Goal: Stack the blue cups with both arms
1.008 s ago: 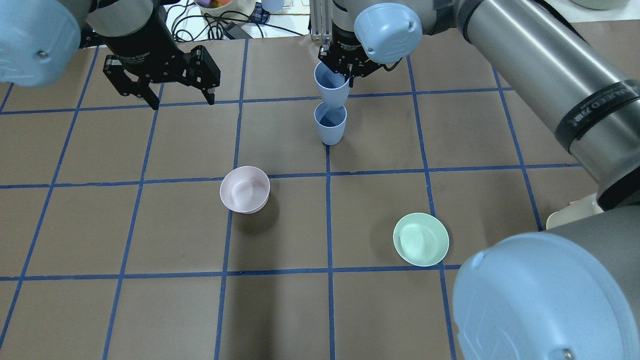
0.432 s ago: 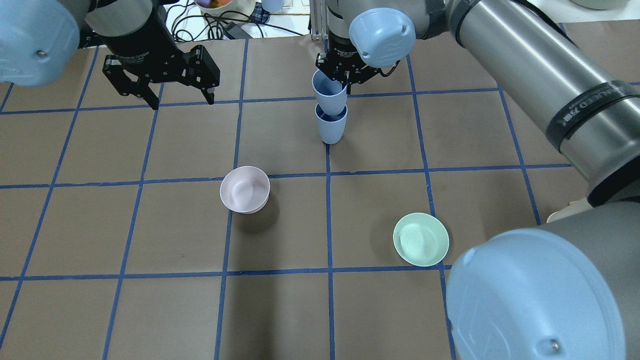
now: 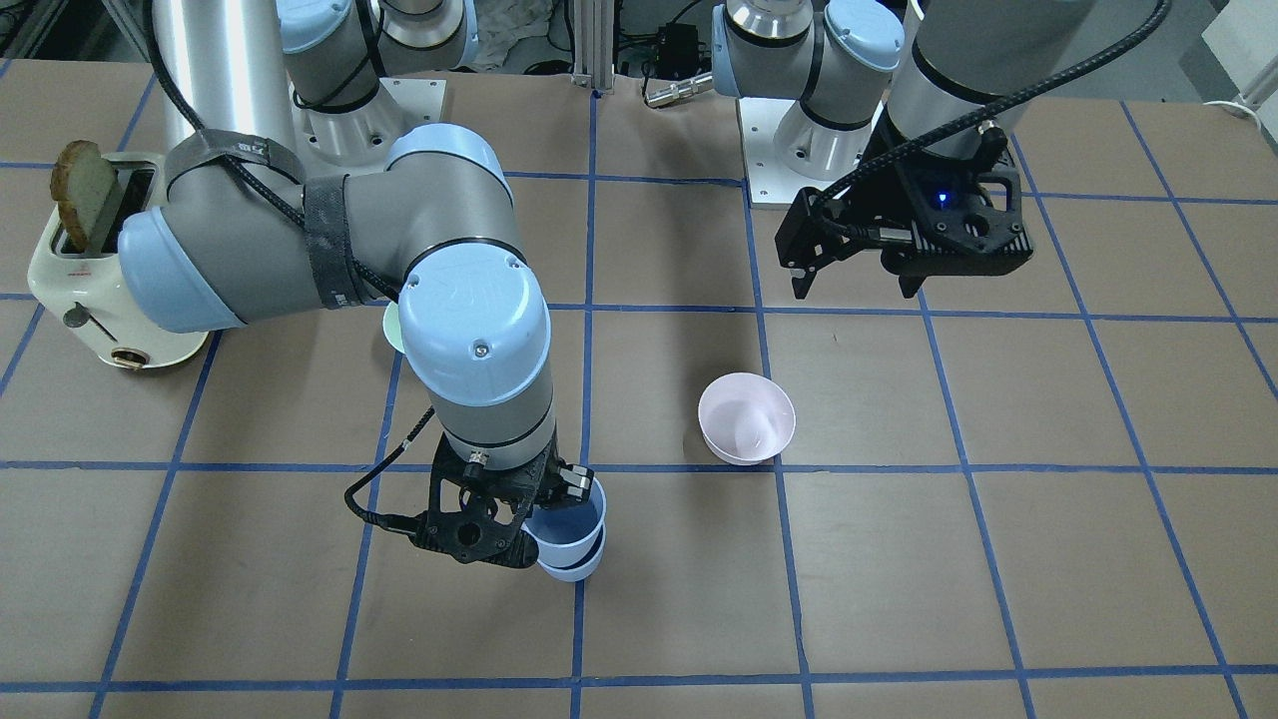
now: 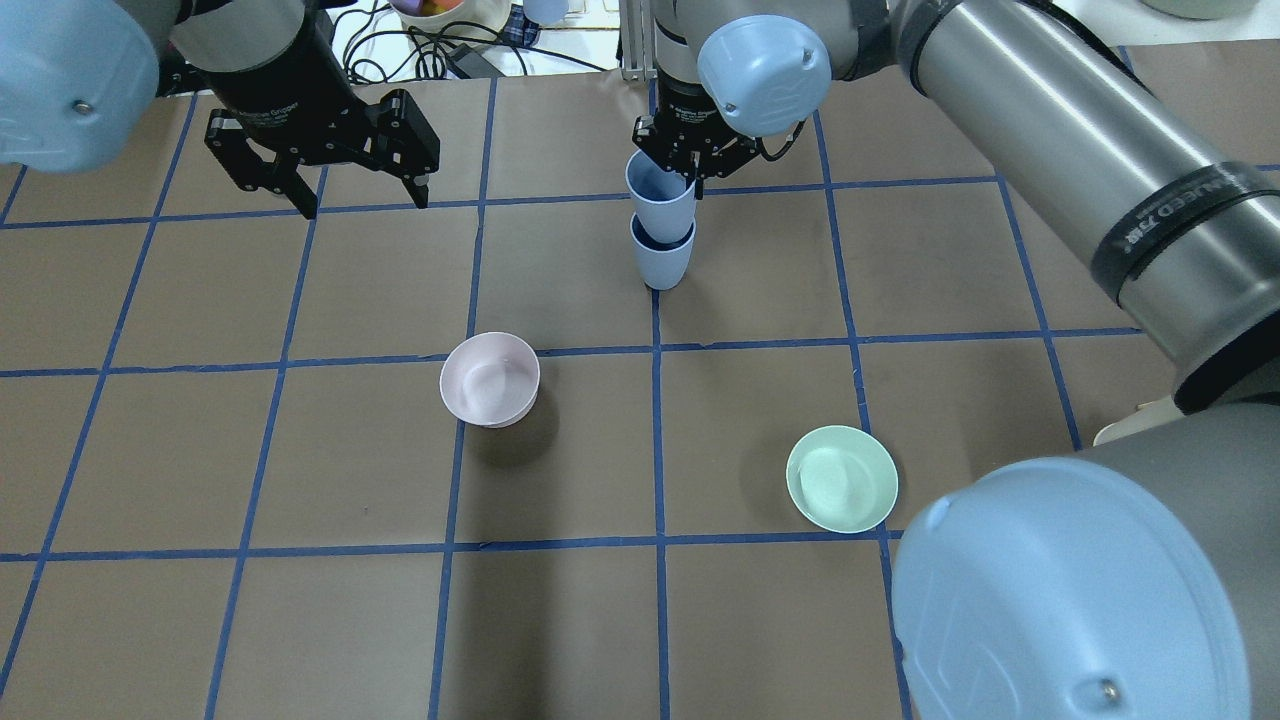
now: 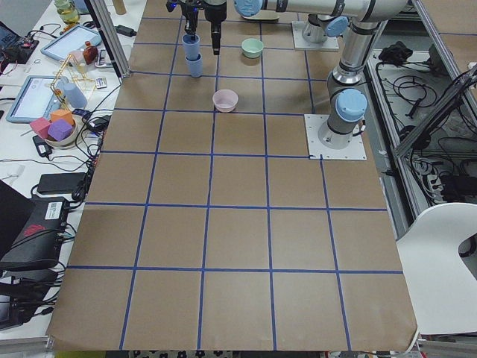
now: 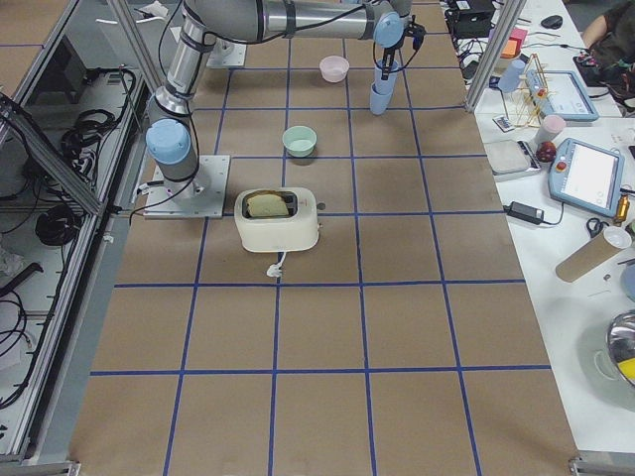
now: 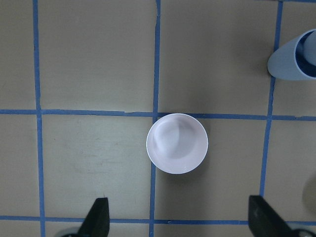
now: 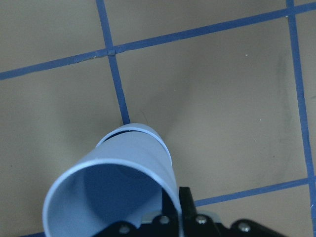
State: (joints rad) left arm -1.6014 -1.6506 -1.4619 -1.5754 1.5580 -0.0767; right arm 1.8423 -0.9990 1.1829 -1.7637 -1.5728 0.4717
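Two pale blue cups stand on the far middle of the table. The lower blue cup [image 4: 662, 264] rests on the table. The upper blue cup [image 4: 660, 197] sits partly nested in it, tilted a little. My right gripper [image 4: 690, 162] is shut on the upper cup's rim. In the front-facing view the right gripper [image 3: 502, 527] holds the upper cup [image 3: 571, 521] over the lower one [image 3: 577, 569]. The right wrist view shows the upper cup [image 8: 113, 192] inside the lower cup's rim [image 8: 150, 134]. My left gripper [image 4: 366, 205] hangs open and empty, well left of the cups.
A pale pink bowl [image 4: 490, 380] sits left of centre, under the left wrist camera [image 7: 177, 143]. A mint-green bowl [image 4: 842, 478] sits to the right. A toaster [image 3: 90, 270] with bread stands near the right arm's base. Cables and clutter lie beyond the far edge.
My right gripper has brought the held cup down and slightly left, so its base now sits inside the standing cup. The left arm has not moved.
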